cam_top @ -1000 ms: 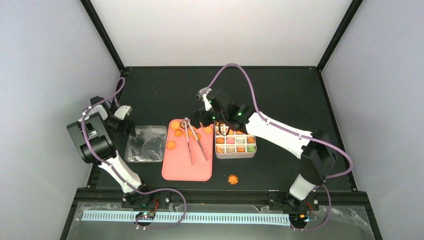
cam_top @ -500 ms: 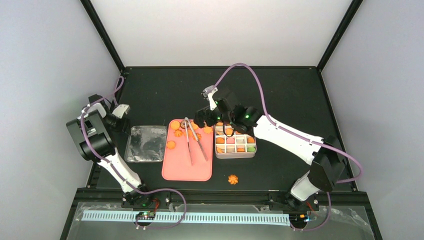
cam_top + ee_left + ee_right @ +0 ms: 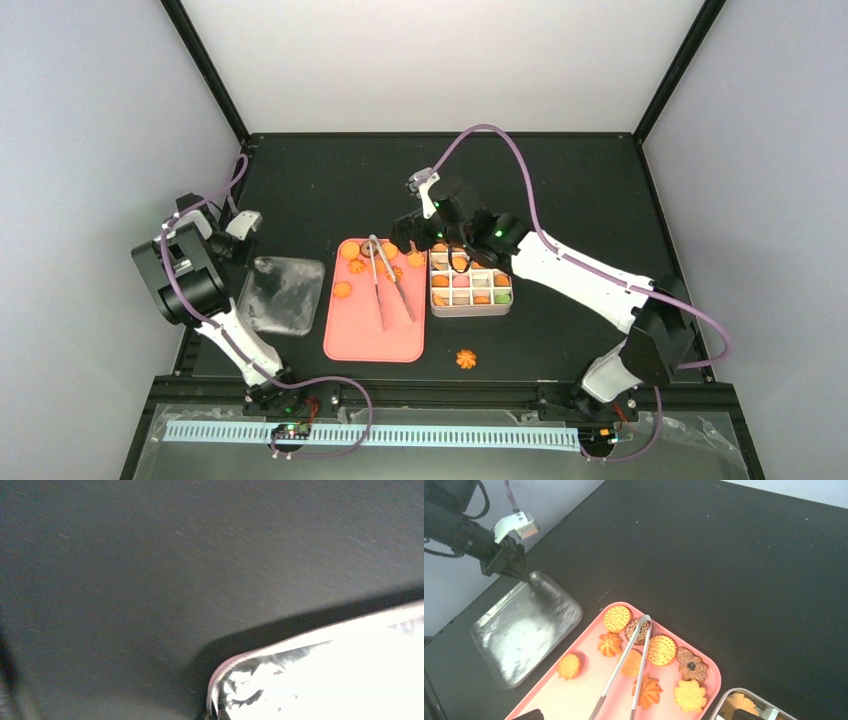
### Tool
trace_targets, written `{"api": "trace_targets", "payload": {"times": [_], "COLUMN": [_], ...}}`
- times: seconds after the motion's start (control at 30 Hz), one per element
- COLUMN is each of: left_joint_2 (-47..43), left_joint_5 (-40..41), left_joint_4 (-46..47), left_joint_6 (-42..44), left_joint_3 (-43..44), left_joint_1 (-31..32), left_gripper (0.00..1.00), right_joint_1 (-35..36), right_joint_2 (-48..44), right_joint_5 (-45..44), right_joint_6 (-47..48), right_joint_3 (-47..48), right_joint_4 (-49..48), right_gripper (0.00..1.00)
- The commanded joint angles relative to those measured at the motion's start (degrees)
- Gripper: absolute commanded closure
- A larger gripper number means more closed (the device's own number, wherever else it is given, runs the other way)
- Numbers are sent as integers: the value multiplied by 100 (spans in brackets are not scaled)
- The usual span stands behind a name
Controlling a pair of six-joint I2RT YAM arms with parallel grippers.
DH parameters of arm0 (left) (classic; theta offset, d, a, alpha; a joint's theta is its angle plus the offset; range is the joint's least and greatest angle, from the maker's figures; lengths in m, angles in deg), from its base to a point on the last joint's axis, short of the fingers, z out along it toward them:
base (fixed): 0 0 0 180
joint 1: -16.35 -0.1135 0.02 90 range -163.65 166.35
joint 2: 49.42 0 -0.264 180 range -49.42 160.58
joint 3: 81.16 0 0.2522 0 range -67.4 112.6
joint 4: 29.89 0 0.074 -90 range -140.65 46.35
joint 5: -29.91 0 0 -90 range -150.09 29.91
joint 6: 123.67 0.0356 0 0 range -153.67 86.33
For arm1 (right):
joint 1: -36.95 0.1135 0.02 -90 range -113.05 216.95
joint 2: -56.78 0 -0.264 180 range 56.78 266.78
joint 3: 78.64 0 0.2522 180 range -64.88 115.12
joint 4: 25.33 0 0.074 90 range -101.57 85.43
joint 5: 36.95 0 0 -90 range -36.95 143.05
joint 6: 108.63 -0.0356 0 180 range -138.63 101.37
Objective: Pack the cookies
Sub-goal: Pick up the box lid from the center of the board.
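Observation:
Several orange, golden and brown cookies (image 3: 617, 618) lie at the far end of the pink tray (image 3: 375, 340), with a pair of metal tongs (image 3: 634, 665) laid across them. More cookies fill the white gridded tin (image 3: 470, 308) to the tray's right. One orange cookie (image 3: 466, 358) lies alone on the table. My left gripper (image 3: 522, 572) is shut on the far corner of the silver lid (image 3: 283, 293), which sits tilted left of the tray. My right gripper (image 3: 410, 240) hangs open above the tray's far end, holding nothing.
The black table ends in a raised frame on the left, close behind my left arm. In the left wrist view only the bright lid corner (image 3: 222, 677) and bare tabletop show. A purple cable loops above my right arm.
My left gripper has closed on the lid's corner, and the lid has turned and tipped from lying square. My right arm has shifted slightly to the right.

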State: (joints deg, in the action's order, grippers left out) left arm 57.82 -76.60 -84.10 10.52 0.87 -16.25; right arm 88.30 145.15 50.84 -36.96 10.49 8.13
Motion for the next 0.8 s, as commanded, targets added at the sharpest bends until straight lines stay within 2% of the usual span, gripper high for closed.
{"api": "trace_targets", "payload": {"times": [0.0, 0.27, 0.57, 0.77], "left_joint_2": [-135, -1080, -1993, -2485], "left_joint_5": [-523, -1526, -1634, -2195], "left_joint_4": [-989, -1933, -2175, -2958], "left_joint_6": [135, 156, 11, 221], "left_joint_3": [-268, 286, 395, 949], "left_joint_1": [67, 541, 1546, 2062], "left_gripper": [98, 98, 98, 98], "right_joint_1": [23, 21, 24, 23], "right_joint_2": [-173, -106, -130, -233], "right_joint_5": [-139, -16, 85, 797], "right_joint_6": [49, 22, -2, 180], "right_joint_3": [-34, -8, -172, -384], "right_joint_4": [-44, -81, -118, -536], "right_gripper": [0, 0, 0, 0]}}
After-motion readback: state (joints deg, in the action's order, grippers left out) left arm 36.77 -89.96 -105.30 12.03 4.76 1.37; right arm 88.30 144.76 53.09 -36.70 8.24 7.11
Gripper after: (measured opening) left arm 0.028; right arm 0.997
